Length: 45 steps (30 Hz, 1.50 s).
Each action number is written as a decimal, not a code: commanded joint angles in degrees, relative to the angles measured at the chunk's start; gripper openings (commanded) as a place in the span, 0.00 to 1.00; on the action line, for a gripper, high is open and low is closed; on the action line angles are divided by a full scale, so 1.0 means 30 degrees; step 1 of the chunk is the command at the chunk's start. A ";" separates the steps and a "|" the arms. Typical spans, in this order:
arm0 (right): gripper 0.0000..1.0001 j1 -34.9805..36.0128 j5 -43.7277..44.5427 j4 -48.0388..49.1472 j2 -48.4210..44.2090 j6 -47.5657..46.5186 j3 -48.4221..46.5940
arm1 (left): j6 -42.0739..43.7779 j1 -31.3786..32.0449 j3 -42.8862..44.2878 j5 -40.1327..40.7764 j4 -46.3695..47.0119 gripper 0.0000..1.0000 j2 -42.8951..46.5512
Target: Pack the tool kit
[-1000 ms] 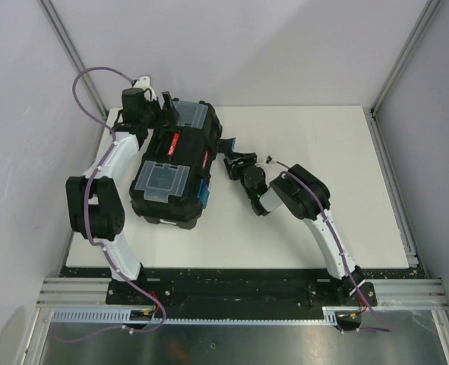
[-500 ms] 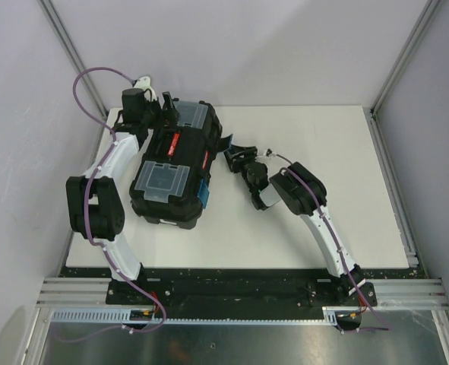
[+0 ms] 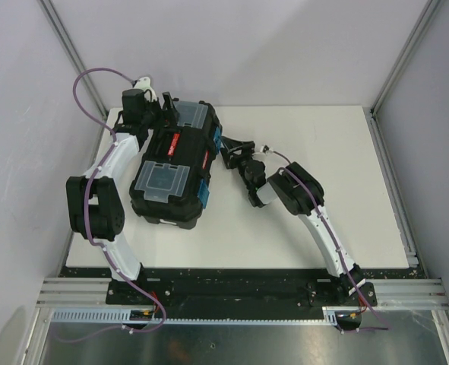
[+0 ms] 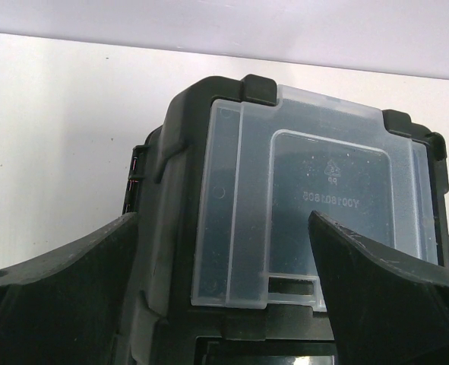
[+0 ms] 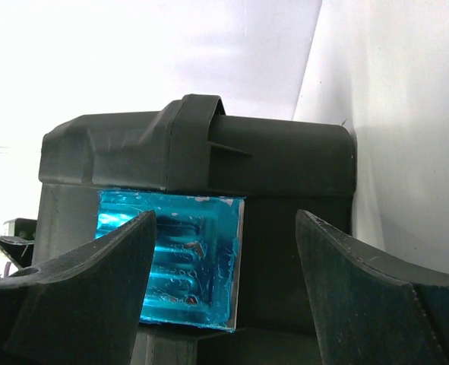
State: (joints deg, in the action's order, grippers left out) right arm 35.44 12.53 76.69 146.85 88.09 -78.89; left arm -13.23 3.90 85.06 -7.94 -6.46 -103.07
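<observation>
1. Your toolbox point(image 3: 175, 163) is black and shut. It has a clear lid compartment at the far end point(image 3: 194, 114), another at the near end point(image 3: 160, 179), and a red-marked handle point(image 3: 175, 142) between them.
2. Two blue latches sit on its right side: the far latch point(image 3: 217, 138) and the near latch point(image 3: 203, 192).
3. The box lies on the left part of the white desk point(image 3: 323, 152), and its far end is close to the far-left corner.
4. Your left tool point(image 4: 224, 304) hovers over the far end with its fingers spread wide, gripping nothing.
5. Your right tool point(image 5: 224, 304) faces the far latch from just beside it, with its fingers apart and nothing held.
6. The left wall point(image 3: 26, 114) is close to the box, and the desk's right half is open.
</observation>
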 commanded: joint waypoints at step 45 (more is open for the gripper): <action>0.80 0.0681 -0.4539 0.0030 -0.3919 -0.2150 0.3363 | 0.0803 0.0199 -0.1113 -0.0819 -0.2271 0.96 -0.0229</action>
State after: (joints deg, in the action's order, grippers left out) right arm 35.94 1.48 76.97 138.47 85.49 -70.59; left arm -13.47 3.90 84.33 -10.31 -5.21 -103.07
